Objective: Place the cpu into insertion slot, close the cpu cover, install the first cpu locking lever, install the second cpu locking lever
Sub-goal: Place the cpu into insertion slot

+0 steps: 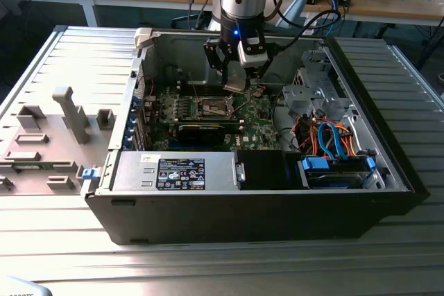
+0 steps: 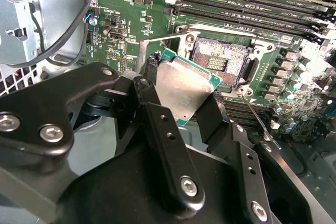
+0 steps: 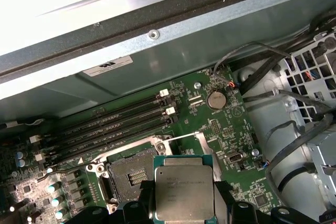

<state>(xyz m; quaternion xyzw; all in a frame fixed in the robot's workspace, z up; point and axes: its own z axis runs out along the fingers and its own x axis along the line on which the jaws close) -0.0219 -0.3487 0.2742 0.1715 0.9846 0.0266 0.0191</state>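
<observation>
Your gripper (image 1: 236, 80) is clamping the cpu (image 2: 184, 90) by two opposite edges. It is hanging in the upper centre of the exterior view, inside the open case (image 1: 277, 213). The insertion slot (image 2: 223, 61) is lying just beside the chip but apart from it, slightly lower and toward the exterior view's left.

In the second wrist view the chip is looking tilted relative to the board. You are therefore risking a corner-first landing, with a corner digging into the socket's contacts or catching on its silver rim. The cpu cover (image 3: 202, 142) seems to be standing open close to the chip, and a thin lever rod (image 2: 256, 118) is angling up beside the slot. Either could be snagging the fingers (image 2: 157, 124). The grip is looking narrow, so a bump might be twisting the chip loose.

The chip's underside is hiding from you. In the first wrist view the chip is blocking part of the slot. I am not making out any orientation mark.
</observation>
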